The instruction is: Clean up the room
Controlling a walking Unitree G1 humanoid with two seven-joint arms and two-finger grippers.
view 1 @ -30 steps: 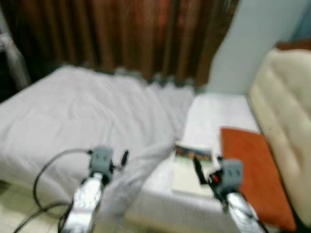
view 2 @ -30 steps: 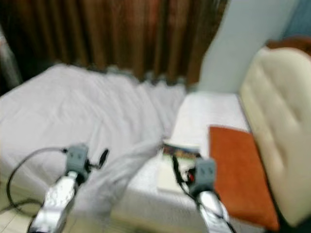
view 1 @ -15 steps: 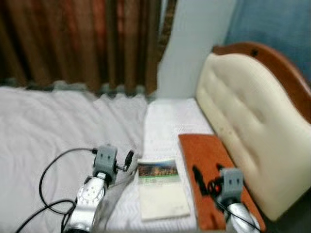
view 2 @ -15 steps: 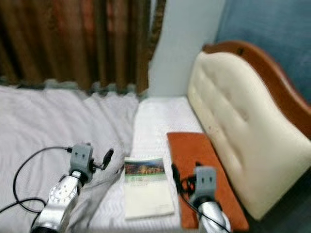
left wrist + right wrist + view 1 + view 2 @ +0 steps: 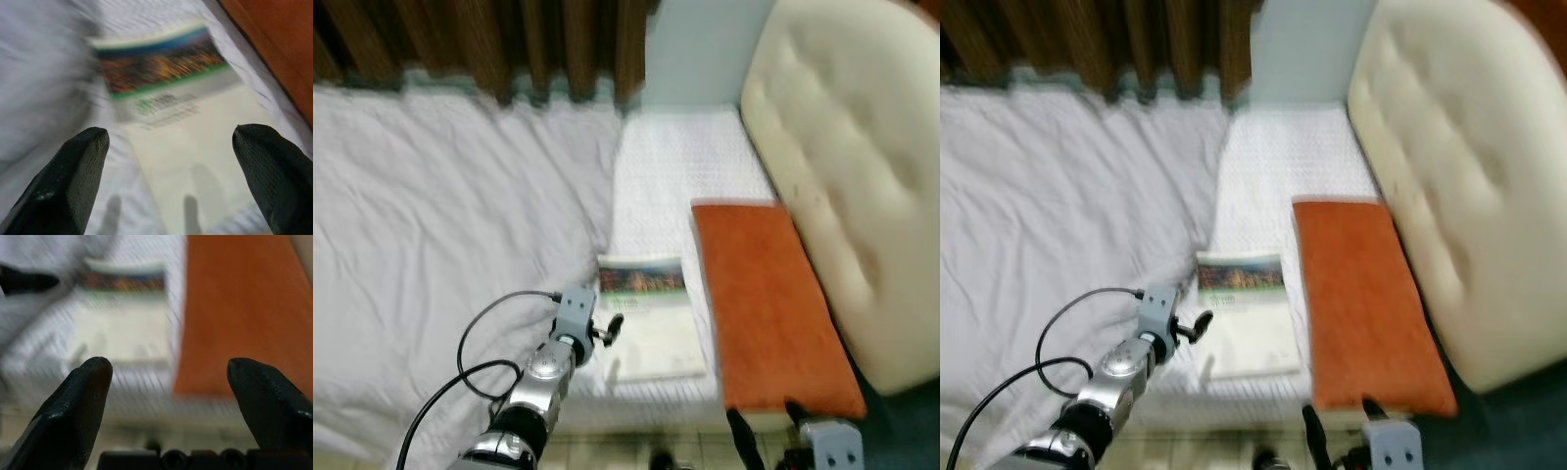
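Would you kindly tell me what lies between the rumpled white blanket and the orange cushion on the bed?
A booklet lies flat there on the textured bedsheet, seen in both eye views, with the left claw open above its left edge.

1. The bed [image 5: 666,166] carried everything — its bare part was covered in a white textured sheet running from the headboard end toward the near edge.
2. A rumpled white duvet [image 5: 440,215] lay over the bed's left side, its creased edge ending just beside the booklet.
3. A booklet [image 5: 649,315] lay flat on the textured sheet near the front edge; its cover had a dark photo band at the far end and pale paper below.
4. An orange cushion [image 5: 766,308] — long and flat — lay on the right side, just beside the booklet, reaching the bed's near edge.
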